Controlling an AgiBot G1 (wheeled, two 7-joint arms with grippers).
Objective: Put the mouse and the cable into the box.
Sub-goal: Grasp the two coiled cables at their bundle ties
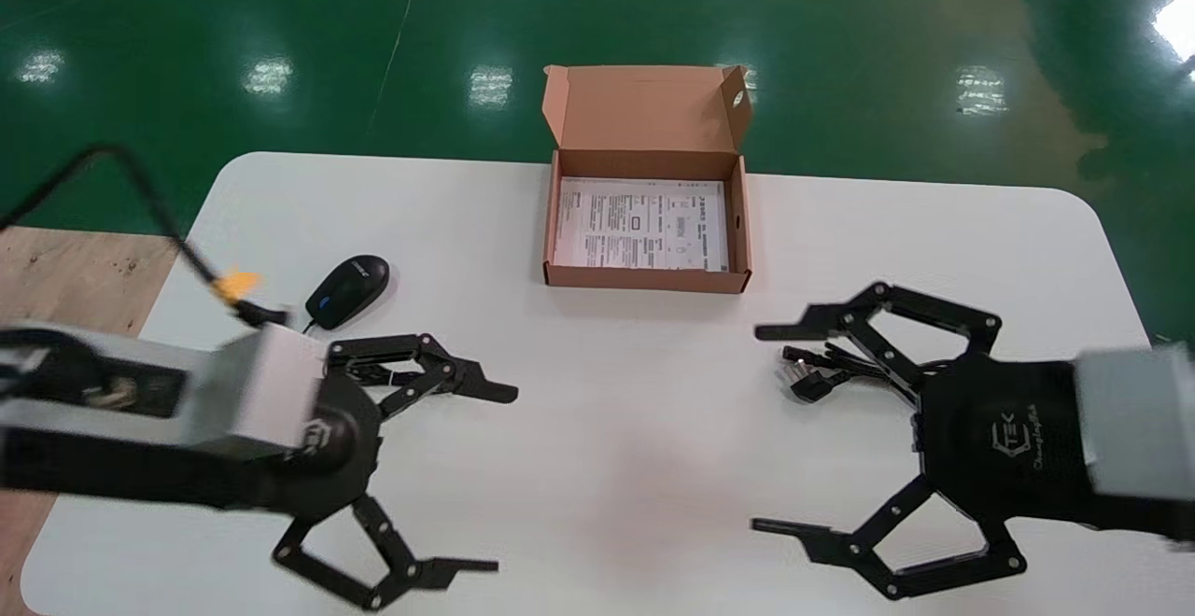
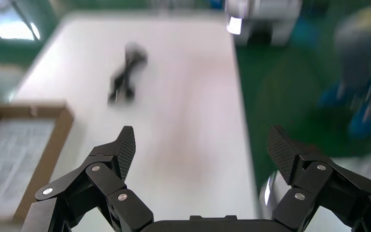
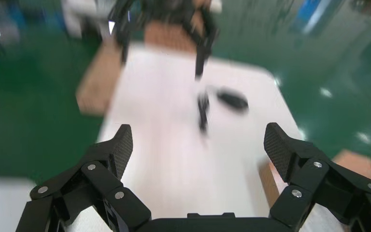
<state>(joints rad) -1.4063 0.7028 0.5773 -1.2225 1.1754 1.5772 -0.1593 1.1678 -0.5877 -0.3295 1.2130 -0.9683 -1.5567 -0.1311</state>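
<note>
A black mouse (image 1: 347, 289) lies on the white table (image 1: 607, 467) at the left. A bundled black cable (image 1: 822, 369) lies at the right, partly hidden behind my right gripper's upper finger. The open cardboard box (image 1: 647, 278) stands at the table's far middle with a printed sheet inside. My left gripper (image 1: 495, 479) is open over the near left of the table, just in front of the mouse. My right gripper (image 1: 759, 429) is open too, high above the table. Across the table, the left wrist view shows the cable (image 2: 125, 77), and the right wrist view shows the mouse (image 3: 233, 100).
The box's lid (image 1: 647, 107) stands upright behind it. A wooden surface (image 1: 75, 271) adjoins the table's left edge, and green floor surrounds the rest. Bare table lies between the two grippers and in front of the box.
</note>
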